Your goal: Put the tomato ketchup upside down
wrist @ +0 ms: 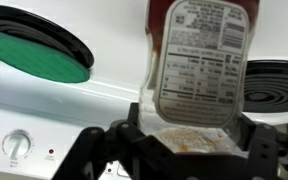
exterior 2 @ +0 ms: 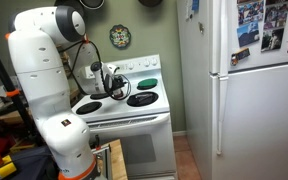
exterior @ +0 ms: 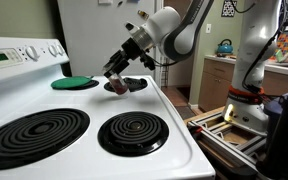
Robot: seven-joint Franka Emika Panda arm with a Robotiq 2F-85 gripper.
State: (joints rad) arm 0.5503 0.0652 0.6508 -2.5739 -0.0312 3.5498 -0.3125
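Note:
The tomato ketchup bottle (wrist: 196, 65) fills the wrist view: clear plastic, dark red sauce, a white label, its pale end between the jaws. My gripper (wrist: 189, 135) is shut on it. In an exterior view the gripper (exterior: 118, 78) holds the bottle (exterior: 116, 87) low over the white stovetop (exterior: 174, 120), between the back burners. In an exterior view the gripper (exterior 2: 112, 82) is over the stove (exterior 2: 134, 108); the bottle is too small to make out there.
A flat green disc (exterior: 74, 83) lies on the back burner, also in the wrist view (wrist: 34, 55). A black object (exterior: 136, 85) lies beside the gripper. Two front coil burners (exterior: 132, 130) are near. A fridge (exterior 2: 249, 100) stands beside the stove.

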